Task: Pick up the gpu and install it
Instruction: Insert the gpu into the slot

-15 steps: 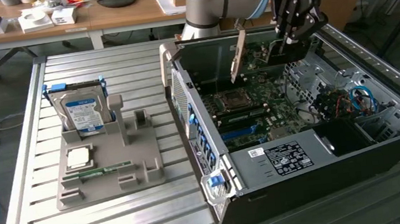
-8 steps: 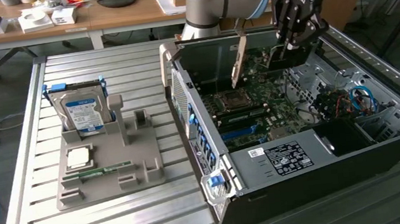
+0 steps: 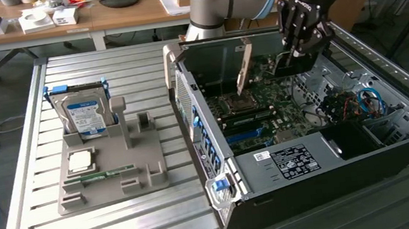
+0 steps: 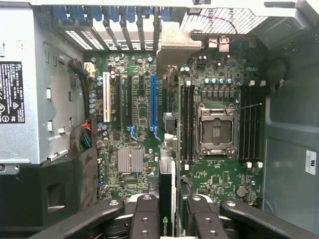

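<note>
The gpu (image 3: 244,70) is inside the open computer case (image 3: 216,147), standing on edge over the green motherboard (image 3: 281,112). Its long metal bracket points down toward the CPU socket area. My gripper (image 3: 295,53) comes down from above and is shut on the card's dark end. In the wrist view the gpu (image 4: 167,199) runs edge-on between my fingers (image 4: 147,219), with its bracket (image 4: 172,45) toward the case's rear wall. It lies between the blue slot (image 4: 153,104) and the memory slots (image 4: 185,124). I cannot tell whether the card touches the board.
A grey holder (image 3: 146,175) on the slatted table carries a hard drive (image 3: 84,114), a CPU (image 3: 80,160) and a memory stick (image 3: 108,173). The power supply (image 3: 289,162) fills the case's near end. Cables (image 3: 359,104) bunch at the exterior view's right. A desk (image 3: 118,18) stands behind.
</note>
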`<action>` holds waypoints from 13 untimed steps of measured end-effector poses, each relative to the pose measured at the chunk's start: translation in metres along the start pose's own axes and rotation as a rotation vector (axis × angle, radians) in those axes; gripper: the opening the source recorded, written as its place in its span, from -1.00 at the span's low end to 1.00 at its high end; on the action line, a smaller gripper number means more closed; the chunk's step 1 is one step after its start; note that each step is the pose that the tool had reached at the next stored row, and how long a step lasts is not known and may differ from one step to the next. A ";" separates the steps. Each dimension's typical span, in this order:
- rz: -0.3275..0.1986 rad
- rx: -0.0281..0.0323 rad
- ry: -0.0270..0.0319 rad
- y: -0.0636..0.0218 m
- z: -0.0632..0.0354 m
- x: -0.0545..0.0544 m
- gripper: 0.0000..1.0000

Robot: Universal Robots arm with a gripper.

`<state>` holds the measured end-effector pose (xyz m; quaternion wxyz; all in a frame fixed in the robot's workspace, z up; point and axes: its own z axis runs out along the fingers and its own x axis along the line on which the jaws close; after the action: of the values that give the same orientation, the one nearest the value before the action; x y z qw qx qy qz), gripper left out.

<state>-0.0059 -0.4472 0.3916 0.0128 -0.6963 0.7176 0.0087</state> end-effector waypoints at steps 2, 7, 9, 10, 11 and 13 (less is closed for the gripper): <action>0.000 0.0000 0.0000 0.0000 0.0022 0.001 -0.48; 0.000 -0.0001 -0.0010 0.0000 0.0039 0.001 -0.48; 0.000 0.0001 -0.0013 0.0006 0.0040 0.001 -0.48; 0.000 0.0001 -0.0012 0.0013 0.0041 0.001 -0.48; 0.000 0.0002 -0.0013 0.0022 0.0043 0.001 -0.48; 0.000 0.0002 -0.0014 0.0041 0.0048 0.001 -0.48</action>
<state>-0.0100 -0.4480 0.3868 0.0134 -0.6963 0.7176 0.0091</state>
